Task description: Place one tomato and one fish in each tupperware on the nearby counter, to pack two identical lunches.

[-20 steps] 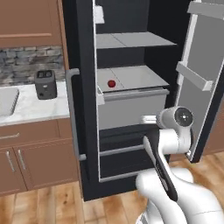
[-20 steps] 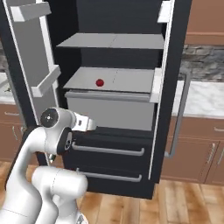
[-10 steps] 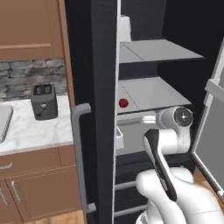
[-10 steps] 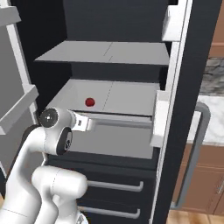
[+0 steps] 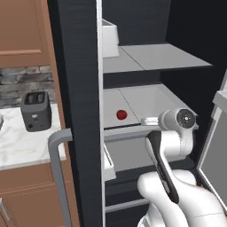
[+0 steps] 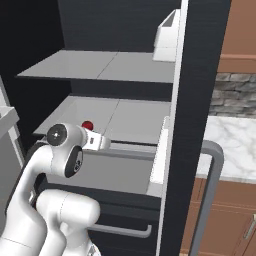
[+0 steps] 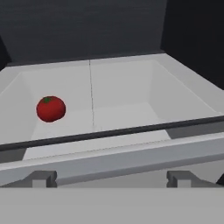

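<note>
**Hand view: tomato on the fridge shelf, jaws wide**

Left base view gave me, from the left, a dark toaster (image 5: 35, 111) on the marble counter (image 5: 22, 148), then the grey fridge door handle (image 5: 60, 168). Right of the door edge I saw the tomato (image 5: 121, 115) resting alone on the lower grey shelf, above a pale grey bin (image 5: 146, 99). My arm's white wrist sat at the bin's front edge. On the hand view the tomato (image 7: 51, 108) lay on the left part of the shelf over the bin, and the gripper (image 7: 111, 178) stood spread wide, holding nothing, short of the bin's front rim.
</note>
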You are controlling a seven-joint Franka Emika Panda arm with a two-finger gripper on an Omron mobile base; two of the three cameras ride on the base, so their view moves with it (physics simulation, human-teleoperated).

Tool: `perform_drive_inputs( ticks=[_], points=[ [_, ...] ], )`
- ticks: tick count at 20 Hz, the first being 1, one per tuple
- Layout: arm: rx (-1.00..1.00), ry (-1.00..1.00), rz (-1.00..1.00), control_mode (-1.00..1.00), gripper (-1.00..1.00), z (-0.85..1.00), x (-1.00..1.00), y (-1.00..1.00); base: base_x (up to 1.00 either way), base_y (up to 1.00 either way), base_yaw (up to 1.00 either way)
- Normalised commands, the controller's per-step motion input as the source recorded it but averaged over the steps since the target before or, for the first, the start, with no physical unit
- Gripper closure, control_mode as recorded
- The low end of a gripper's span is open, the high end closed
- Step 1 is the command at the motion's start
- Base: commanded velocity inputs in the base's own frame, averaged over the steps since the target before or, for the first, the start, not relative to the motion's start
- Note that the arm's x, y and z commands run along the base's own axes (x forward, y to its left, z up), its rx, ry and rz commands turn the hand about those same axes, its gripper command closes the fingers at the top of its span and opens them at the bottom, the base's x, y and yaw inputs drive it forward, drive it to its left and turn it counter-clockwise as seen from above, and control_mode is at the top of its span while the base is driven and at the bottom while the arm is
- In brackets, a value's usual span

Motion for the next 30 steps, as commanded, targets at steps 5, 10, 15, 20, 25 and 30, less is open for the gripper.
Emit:
perform_drive_inputs(
  ticks=[5,10,15,20,25,30],
  points=[
    [0.0,0.04,0.05,-1.0,-1.0,0.0,0.12,0.0,0.16,-0.04,0.06],
    [0.0,0.09,0.15,-1.0,-1.0,-0.04,0.32,0.09,0.0,0.0,0.0],
    [0.0,0.14,0.16,-1.0,-1.0,-0.12,0.37,0.42,0.0,0.0,0.0],
    [-0.01,0.07,0.05,-1.0,-1.0,-0.05,0.2,0.44,0.0,0.0,0.0],
    [-0.01,0.01,0.0,-1.0,-1.0,0.0,0.27,0.2,0.0,0.0,0.0],
    [0.0,0.02,0.0,-1.0,-1.0,-0.02,0.34,0.06,0.0,0.0,0.0]
  ],
)
